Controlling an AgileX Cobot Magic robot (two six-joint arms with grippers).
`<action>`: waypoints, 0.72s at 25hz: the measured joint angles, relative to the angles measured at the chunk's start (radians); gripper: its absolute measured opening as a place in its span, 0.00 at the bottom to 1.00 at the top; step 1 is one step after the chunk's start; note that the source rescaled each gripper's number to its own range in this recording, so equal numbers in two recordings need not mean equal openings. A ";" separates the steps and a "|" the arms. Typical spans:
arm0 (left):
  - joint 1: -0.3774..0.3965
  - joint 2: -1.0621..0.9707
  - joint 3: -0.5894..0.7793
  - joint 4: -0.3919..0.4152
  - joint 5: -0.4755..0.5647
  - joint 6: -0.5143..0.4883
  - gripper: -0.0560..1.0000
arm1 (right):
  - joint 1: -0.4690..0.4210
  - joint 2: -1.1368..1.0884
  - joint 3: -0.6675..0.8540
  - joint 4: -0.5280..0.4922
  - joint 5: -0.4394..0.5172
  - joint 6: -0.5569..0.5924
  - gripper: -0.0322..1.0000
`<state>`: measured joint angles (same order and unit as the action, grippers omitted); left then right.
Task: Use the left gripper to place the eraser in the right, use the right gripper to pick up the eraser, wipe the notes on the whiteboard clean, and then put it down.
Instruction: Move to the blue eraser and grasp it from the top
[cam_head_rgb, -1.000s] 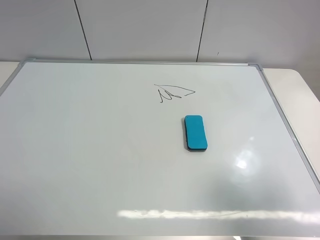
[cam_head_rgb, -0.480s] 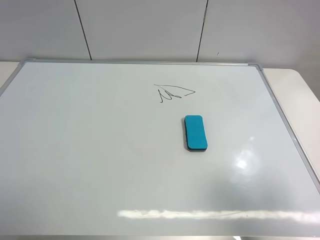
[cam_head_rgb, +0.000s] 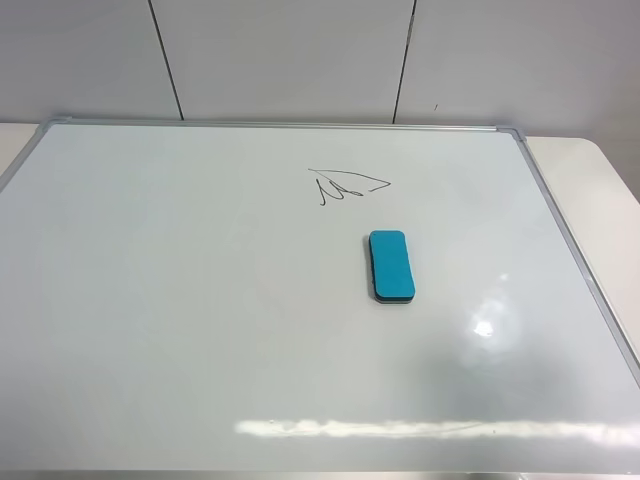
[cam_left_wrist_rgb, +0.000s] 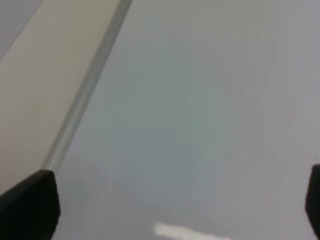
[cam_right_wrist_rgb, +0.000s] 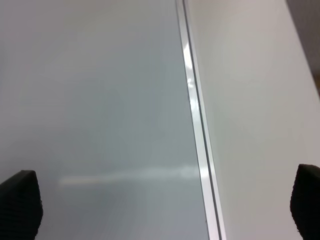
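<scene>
Only overhead shows the eraser (cam_head_rgb: 391, 265) near the notes (cam_head_rgb: 345, 184) — left gripper (cam_left_wrist_rgb: 170, 205), right gripper (cam_right_wrist_rgb: 162, 202): jaws wide.

whiteboard (cam_head_rgb: 180, 320) cropped at near, left edges — wrist views blurred; left gripper (cam_left_wrist_rgb: 171, 204), right gripper (cam_right_wrist_rgb: 162, 202) jaws cut to tips

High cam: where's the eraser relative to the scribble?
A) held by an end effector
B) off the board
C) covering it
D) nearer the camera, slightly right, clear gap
D: the eraser lies flat on the whiteboard, below and right of the notes, bare board between them.
</scene>
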<state>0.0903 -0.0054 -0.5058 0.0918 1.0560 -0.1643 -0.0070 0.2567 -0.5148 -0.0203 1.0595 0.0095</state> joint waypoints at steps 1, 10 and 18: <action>0.000 0.000 0.000 0.000 0.000 0.000 1.00 | 0.002 0.051 -0.012 0.010 -0.001 0.002 1.00; 0.000 0.000 0.000 0.000 0.000 0.000 1.00 | 0.079 0.430 -0.297 0.074 -0.048 -0.027 1.00; 0.000 0.000 0.000 0.000 0.000 0.000 1.00 | 0.084 0.683 -0.474 0.092 -0.056 -0.057 1.00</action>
<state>0.0903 -0.0054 -0.5058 0.0918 1.0560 -0.1643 0.0772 0.9399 -0.9888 0.0722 1.0031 -0.0472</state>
